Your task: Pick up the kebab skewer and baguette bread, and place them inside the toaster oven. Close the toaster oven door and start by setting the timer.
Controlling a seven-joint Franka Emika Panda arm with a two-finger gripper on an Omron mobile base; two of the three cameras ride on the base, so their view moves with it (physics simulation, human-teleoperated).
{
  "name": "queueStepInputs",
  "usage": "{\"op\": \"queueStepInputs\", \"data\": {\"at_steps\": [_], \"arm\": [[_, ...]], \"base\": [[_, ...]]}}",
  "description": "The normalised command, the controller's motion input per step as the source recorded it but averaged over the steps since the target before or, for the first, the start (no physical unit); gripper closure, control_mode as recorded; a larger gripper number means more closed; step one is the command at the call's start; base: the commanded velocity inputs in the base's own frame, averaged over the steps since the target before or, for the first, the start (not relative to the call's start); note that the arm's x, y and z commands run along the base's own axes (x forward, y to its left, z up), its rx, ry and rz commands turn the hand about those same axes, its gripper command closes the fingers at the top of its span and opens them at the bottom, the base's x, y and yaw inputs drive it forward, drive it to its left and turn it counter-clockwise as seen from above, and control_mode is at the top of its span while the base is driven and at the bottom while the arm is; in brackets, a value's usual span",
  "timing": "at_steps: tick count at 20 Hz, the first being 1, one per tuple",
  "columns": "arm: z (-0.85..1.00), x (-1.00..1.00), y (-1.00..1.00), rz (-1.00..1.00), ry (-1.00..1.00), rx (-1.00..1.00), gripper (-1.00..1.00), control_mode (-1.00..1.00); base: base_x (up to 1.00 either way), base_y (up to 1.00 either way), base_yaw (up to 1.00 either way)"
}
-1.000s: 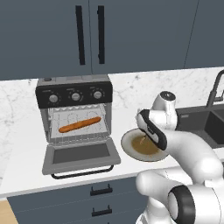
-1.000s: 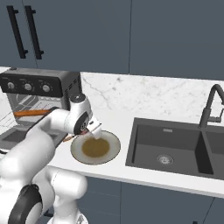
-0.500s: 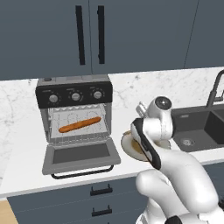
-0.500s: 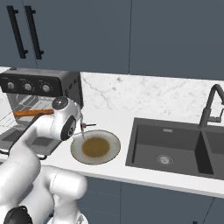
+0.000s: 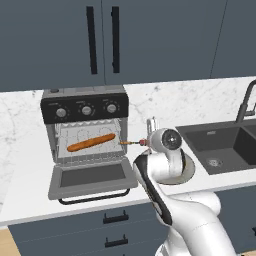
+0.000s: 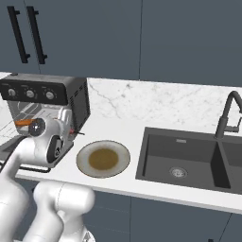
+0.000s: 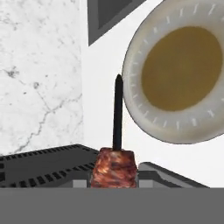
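1. Change noted: over the last second the arm has swung from above the plate toward the toaster oven. The gripper now sits between the two, near the oven's right front corner.

2. Gripper state: closed on the kebab skewer. The hand view shows a reddish-brown meat chunk clamped between the finger tips, with the dark stick running forward and away from the gripper. In the left base view the skewer points out of the hand toward the oven opening.

3. The plate lies behind and to the sink side of the gripper, bare of food.

4. The baguette bread already rests on the wire rack inside the oven, ahead of the gripper and apart from the skewer tip.

5. The toaster oven door hangs open, folded down flat onto the tabletop, ahead of and below the gripper.

6. Judgement: the bread is placed and the skewer is in transit. Remaining: set the skewer on the rack beside the loaf, release, shut the door, turn the timer knob.
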Motion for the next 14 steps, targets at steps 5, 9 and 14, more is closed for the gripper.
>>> {"op": "queueStepInputs", "data": {"at_steps": [5, 9, 14], "arm": [[0.14, 0.1, 0.8, 0.07, -0.02, 0.11, 1.0, -1.0], [0.01, 0.25, 0.76, 0.21, 0.01, 0.04, 1.0, -1.0], [0.01, 0.4, 0.69, 0.21, 0.01, 0.03, 1.0, -1.0]], "base": [[0.0, 0.0, 0.0], [0.0, 0.0, 0.0], [0.0, 0.0, 0.0]]}}
